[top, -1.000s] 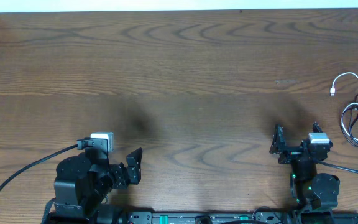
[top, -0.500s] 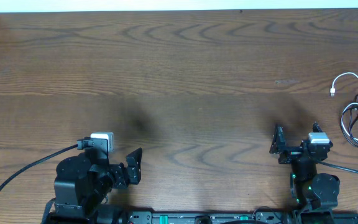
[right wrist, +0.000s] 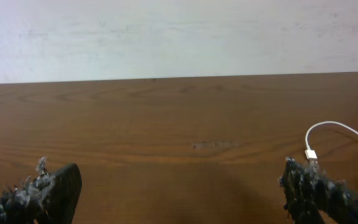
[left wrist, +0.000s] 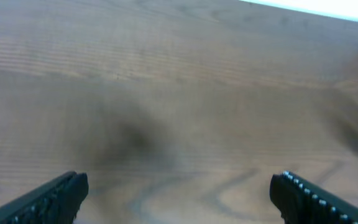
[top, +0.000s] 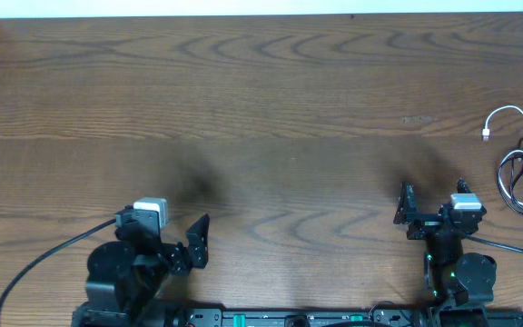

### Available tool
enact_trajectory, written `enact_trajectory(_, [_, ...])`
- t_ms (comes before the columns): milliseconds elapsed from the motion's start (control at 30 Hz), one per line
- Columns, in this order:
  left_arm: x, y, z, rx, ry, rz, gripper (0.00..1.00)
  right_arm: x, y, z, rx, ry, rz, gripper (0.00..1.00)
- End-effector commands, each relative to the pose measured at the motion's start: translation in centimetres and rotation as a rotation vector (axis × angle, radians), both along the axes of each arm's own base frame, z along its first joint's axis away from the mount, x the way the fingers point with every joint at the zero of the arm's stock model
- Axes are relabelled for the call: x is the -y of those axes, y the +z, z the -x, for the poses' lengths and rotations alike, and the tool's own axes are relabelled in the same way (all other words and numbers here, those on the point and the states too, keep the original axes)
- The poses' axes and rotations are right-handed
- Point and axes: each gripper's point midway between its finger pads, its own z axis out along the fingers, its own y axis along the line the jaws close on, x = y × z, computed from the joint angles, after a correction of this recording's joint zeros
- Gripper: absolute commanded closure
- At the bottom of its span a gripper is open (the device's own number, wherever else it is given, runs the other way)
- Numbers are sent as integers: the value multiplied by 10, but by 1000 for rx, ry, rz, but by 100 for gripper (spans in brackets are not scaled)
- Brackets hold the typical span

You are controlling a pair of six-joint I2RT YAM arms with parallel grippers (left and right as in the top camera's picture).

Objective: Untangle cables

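Note:
The white cable (top: 508,111) and the black cable (top: 516,173) lie in tangled loops at the table's far right edge. The white cable's plug end points towards the near edge. In the right wrist view the white cable (right wrist: 335,127) curves in from the right, beside my right finger. My right gripper (top: 434,193) is open and empty, left of and nearer than the cables; it also shows open in its wrist view (right wrist: 180,177). My left gripper (top: 195,243) is open and empty at the near left, far from the cables. Its wrist view (left wrist: 179,186) shows only blurred bare wood.
The wooden table (top: 261,100) stretches out beyond both grippers. A white wall (right wrist: 179,37) stands behind its far edge. A thick black arm cable (top: 34,259) runs off to the left of the left arm.
The left arm has shifted slightly towards the near edge. The right arm and the cables have not moved.

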Motion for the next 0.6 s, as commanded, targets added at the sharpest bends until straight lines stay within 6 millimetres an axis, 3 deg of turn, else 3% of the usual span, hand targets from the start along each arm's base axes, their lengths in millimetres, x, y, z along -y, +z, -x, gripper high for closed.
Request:
enact_trajectory(0, [2,-22,-10,66,-10,-6,2,0,0,0,3,-1,-10,1])
enact_trajectory(200, [8,-33,-31,235,-29,28,2,0,0,0,3,-1,-10,1])
enact_trajectory(467, [8,-16,-52,478,-10,49,2,0,0,0,3,-1,-10,1])
enact_trajectory(567, [3,1,-57,604,22,53,2,0,0,0,3,-1,-10,1])
